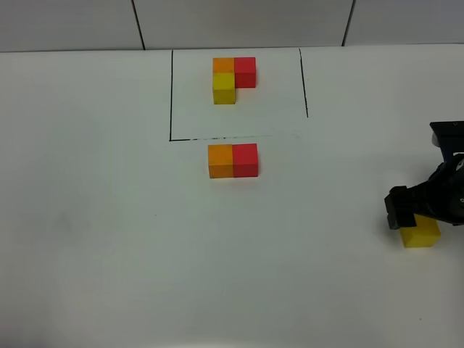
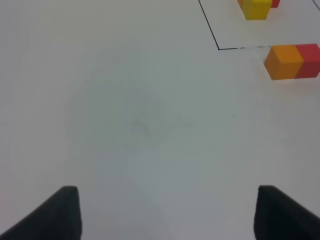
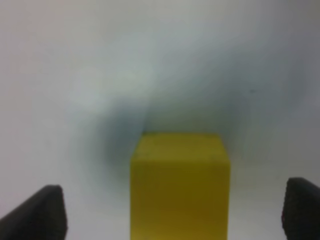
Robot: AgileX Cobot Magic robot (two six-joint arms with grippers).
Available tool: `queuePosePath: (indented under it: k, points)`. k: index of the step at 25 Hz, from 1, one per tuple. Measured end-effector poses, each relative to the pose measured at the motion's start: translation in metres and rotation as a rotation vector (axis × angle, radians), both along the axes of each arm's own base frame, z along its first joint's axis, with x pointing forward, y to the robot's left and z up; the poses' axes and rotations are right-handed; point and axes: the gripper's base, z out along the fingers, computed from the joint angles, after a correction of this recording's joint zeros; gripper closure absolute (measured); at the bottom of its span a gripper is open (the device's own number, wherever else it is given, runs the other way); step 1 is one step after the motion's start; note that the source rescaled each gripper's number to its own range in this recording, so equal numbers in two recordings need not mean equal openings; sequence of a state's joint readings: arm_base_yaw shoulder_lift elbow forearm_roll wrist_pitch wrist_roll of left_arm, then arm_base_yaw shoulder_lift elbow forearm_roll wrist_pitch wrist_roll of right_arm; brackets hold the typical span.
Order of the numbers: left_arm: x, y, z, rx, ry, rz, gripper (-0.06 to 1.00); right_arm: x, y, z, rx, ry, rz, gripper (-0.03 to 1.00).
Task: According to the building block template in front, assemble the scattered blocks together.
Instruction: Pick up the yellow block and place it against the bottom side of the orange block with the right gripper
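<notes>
The right tool (image 3: 175,210) sits low, its dark fingers (image 3: 45,215) spread wide either side of the small matte yellow cube (image 1: 421,235) far out on the right of the white counter (image 1: 109,239), touching neither face and gripping nothing; the left tool (image 2: 165,215) hangs spread and empty. Well away, the plain orange cube (image 1: 220,161) and red cube (image 1: 245,159) touch just outside the black-framed three-cube template (image 1: 233,78). If one finger lands first, the yellow cube may twist and later seat crooked against the orange.
</notes>
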State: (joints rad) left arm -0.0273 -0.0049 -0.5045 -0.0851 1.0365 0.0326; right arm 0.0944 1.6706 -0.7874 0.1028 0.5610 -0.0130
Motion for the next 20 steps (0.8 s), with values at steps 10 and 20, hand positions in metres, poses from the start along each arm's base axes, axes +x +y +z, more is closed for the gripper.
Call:
queuePosePath:
  k: [10, 20]
  points:
    - [0.0, 0.0, 0.0, 0.0, 0.0, 0.0, 0.34, 0.006, 0.002, -0.025, 0.02, 0.04, -0.035, 0.31]
    - [0.0, 0.0, 0.0, 0.0, 0.0, 0.0, 0.34, 0.005, 0.003, -0.027, 0.025, 0.055, -0.052, 0.96]
